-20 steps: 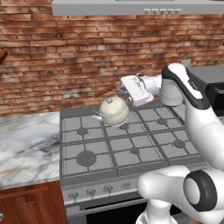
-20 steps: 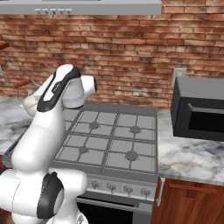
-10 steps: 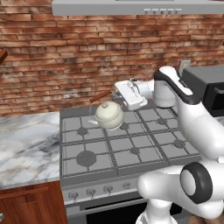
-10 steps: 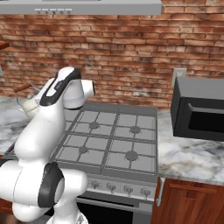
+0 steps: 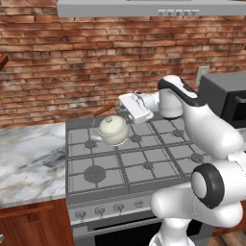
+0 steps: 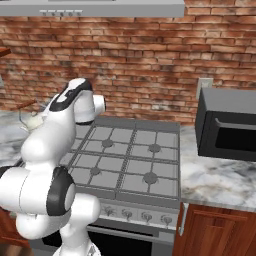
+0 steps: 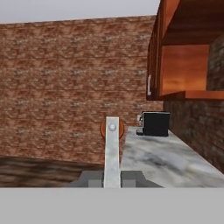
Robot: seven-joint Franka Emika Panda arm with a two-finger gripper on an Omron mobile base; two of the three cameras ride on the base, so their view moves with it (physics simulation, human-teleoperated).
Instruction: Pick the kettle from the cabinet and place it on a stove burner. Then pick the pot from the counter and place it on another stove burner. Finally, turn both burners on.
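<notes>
The cream-white kettle hangs low over the back left part of the silver stove, between two rear burners. I cannot tell whether it touches the grate. My gripper is shut on its arched handle, beside the reddish-brown wooden piece. In the hand view the wire handle stands upright in my gripper. The kettle peeks out behind my arm in the right base view. The cabinet shows as a reddish-brown wall unit over the marble counter. The pot is out of view.
A dark microwave stands on the counter right of the stove. The knob row runs along the stove's front. Marble counter lies left of the cooktop. A grey hood hangs above. A black appliance sits far along the counter.
My hand has carried the kettle leftward and lower over the cooktop. The grip has stayed shut.
</notes>
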